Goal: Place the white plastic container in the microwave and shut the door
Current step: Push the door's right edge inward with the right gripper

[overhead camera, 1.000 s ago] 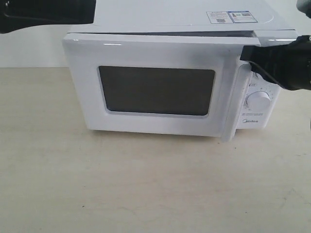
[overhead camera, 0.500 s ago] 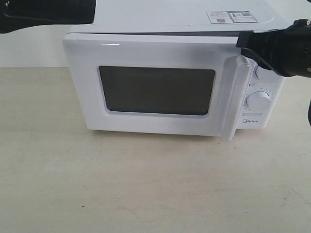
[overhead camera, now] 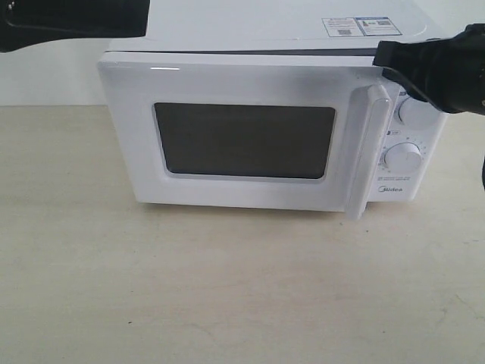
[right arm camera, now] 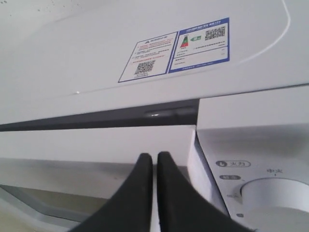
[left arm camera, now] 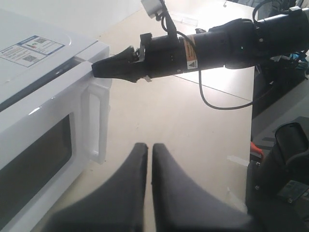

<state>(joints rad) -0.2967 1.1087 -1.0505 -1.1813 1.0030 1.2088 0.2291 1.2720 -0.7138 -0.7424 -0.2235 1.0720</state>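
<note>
Right wrist view: right gripper (right arm camera: 154, 155), jaws together, against door (right arm camera: 96, 140) top corner, likely pushing it closed; left gripper (left arm camera: 146, 146) jaws together, idle.

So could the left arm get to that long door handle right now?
Probably yes. Nothing stands between the left gripper and the handle; only the right gripper crowds its top end, at the upper corner of the door.
</note>
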